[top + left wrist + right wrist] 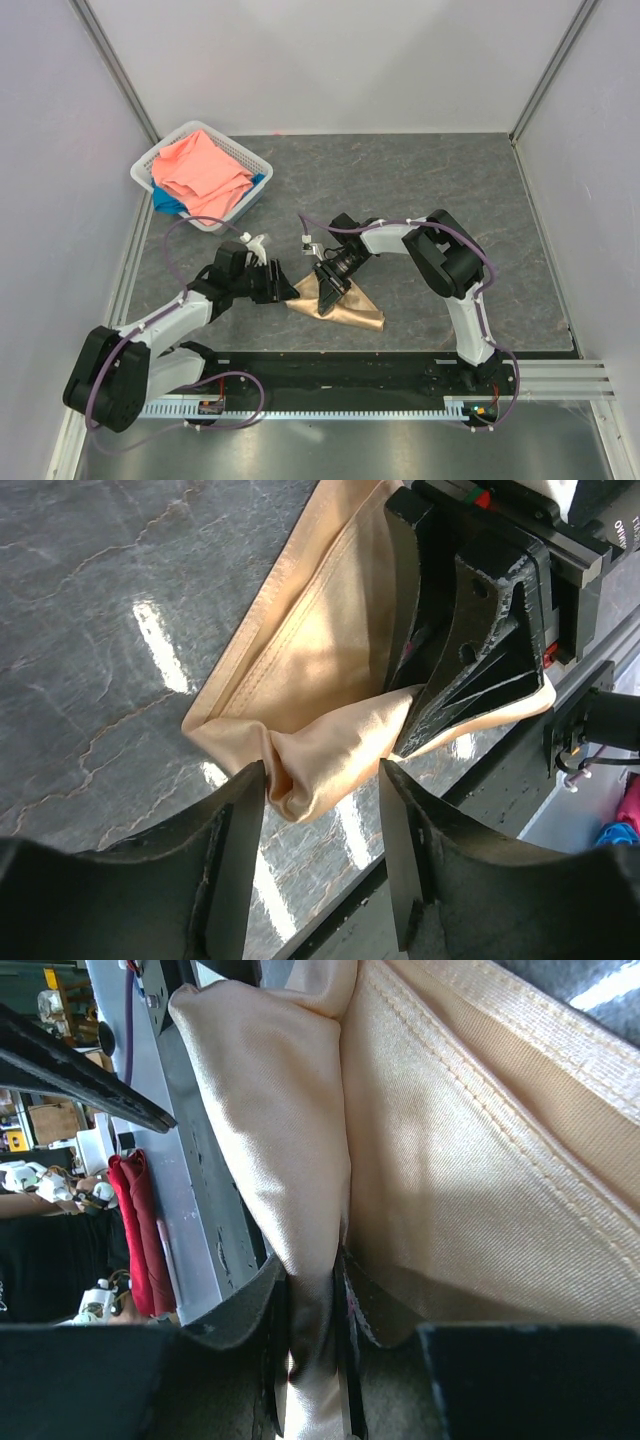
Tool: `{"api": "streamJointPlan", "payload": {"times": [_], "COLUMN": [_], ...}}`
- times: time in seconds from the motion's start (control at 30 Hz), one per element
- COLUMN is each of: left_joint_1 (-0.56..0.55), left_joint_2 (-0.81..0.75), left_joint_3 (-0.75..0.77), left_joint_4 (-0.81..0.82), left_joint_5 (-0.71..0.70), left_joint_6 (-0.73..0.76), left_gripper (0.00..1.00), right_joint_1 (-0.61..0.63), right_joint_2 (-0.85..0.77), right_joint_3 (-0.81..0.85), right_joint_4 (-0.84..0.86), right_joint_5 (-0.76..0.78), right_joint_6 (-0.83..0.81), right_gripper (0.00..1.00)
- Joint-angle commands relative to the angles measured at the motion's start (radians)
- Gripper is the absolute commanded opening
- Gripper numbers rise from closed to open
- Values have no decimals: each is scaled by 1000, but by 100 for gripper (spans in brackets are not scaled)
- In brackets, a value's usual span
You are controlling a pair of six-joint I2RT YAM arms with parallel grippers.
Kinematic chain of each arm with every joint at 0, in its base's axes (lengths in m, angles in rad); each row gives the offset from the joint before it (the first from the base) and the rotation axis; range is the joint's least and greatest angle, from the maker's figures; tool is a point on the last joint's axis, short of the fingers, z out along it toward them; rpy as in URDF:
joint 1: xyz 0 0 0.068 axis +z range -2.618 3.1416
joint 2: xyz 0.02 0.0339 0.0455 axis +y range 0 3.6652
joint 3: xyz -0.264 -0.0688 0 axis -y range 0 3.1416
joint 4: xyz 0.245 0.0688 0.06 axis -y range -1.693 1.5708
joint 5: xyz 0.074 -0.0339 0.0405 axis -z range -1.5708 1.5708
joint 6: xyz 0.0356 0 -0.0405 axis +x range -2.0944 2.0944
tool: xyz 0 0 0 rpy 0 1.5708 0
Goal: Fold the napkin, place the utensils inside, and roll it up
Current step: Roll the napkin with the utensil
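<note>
The napkin (350, 312) lies folded into a rough triangle on the grey marbled worktop (420, 180), close to its near edge and about midway along it, with its long side running toward the right. The right gripper (327, 292) reaches down onto the napkin's near folded edge, left of its middle. Its fingers (262, 1300) are pressed together on a raised fold of the satin, which stands up between them in the right wrist view. The stitched hem runs diagonally beside that fold. The left gripper (287, 290) sits low at the napkin's left corner. Its fingers (235, 825) are spread apart on either side of a bunched, puckered tip of cloth, and that tip lies in the gap without being squeezed. The two grippers are just beside each other over the same end of the cloth. At the far left corner of the worktop stands a white basket (150, 168), holding a coral-pink cloth (200, 172) on top of a blue cloth (165, 202).
</note>
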Motion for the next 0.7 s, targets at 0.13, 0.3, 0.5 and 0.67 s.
{"api": "streamJointPlan", "payload": {"times": [0.13,0.3,0.5,0.67], "left_joint_1": [-8,-13,-11,-8], "left_joint_2": [75,99,137,179], "left_joint_3": [-26,-17,32,81], "left_joint_4": [148,140,21,-88], "left_joint_5": [54,42,-8,-47], "left_joint_6": [-28,-46,-51,-42], "left_gripper": [37,10,2,2], "right_joint_1": [-3,-5,-5,-1], "right_joint_2": [47,24,-71,-215], "right_joint_3": [19,28,41,30], "right_joint_4": [-3,-9,-24,-30], "right_joint_5": [48,74,193,348], "right_joint_6": [-42,-32,-4,-6], "right_gripper": [27,31,51,63]}}
